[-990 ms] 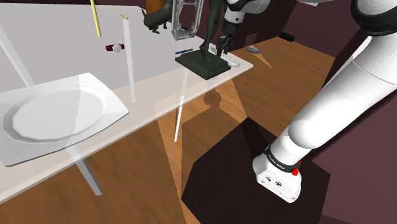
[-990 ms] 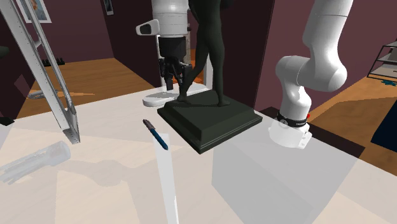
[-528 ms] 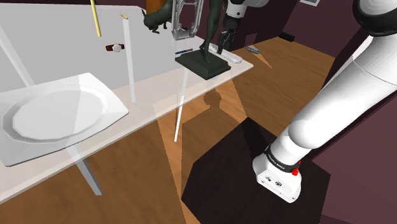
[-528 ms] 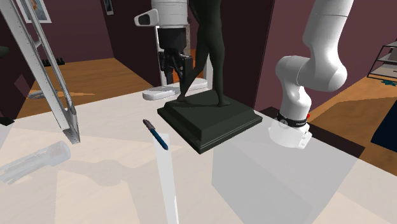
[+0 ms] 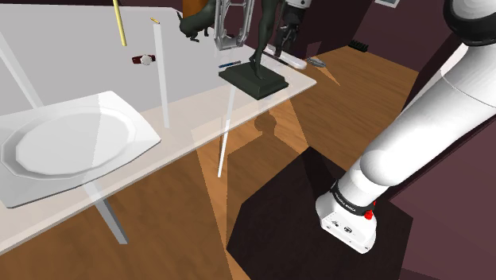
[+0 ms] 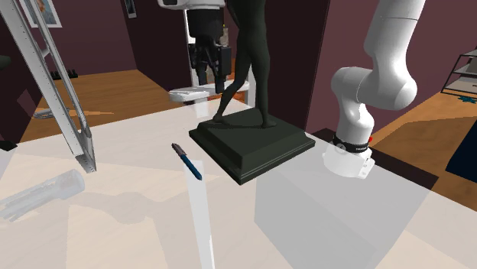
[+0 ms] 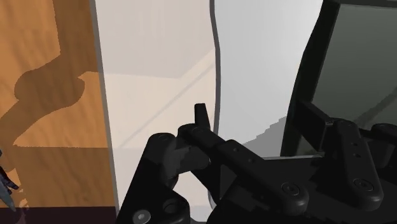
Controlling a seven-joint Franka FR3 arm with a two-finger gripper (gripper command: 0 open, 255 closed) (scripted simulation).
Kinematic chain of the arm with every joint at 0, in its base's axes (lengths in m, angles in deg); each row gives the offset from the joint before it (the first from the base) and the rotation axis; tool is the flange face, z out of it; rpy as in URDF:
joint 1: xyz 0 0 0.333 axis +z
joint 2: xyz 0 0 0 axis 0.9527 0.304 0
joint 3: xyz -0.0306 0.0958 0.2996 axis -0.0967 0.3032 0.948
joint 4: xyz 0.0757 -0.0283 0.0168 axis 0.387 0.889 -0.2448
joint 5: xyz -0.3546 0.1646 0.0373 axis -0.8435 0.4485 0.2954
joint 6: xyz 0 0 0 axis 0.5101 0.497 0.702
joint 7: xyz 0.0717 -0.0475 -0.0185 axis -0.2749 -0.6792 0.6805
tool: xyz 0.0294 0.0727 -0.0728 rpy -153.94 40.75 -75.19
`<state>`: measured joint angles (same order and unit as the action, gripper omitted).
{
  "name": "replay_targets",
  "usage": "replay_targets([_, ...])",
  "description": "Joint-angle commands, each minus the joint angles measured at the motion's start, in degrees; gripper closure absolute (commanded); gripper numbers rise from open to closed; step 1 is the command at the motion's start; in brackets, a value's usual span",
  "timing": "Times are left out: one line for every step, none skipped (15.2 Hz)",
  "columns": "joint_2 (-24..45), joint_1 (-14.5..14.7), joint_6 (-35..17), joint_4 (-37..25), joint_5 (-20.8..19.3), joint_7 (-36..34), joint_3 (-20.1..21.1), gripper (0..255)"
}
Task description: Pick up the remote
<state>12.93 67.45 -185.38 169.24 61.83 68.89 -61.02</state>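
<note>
The remote [image 6: 187,94] is a flat white bar, hanging level a little above the pale table [image 6: 137,222], just behind the dark statue's base [image 6: 252,142]. My black gripper [image 6: 208,75] comes straight down onto it and is shut on one end. In the shoulder view the remote [image 5: 291,60] hangs past the table's far corner, under the gripper [image 5: 284,44]. In the wrist view the remote [image 7: 254,70] runs away from the gripper [image 7: 254,124] as a long pale strip between the fingers, with the table and the wooden floor below.
A tall dark figure statue [image 6: 252,53] stands right beside the gripper. A blue pen [image 6: 187,162] lies before its base. A metal ladder-like frame [image 6: 57,92], a clear cylinder [image 6: 42,192], a white plate [image 5: 67,143] and a watch [image 5: 144,59] share the table.
The gripper has risen, taking the remote up off the table. The remote lay on the surface a second ago and now hangs above it.
</note>
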Motion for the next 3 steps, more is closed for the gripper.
replay_targets([-0.1,0.0,1.6,-1.5,0.0,-0.1,0.1,255])
replay_targets([-0.1,0.0,1.7,-1.6,0.0,-0.1,0.1,255])
replay_targets([-0.1,0.0,1.7,-1.7,0.0,-0.1,0.1,255])
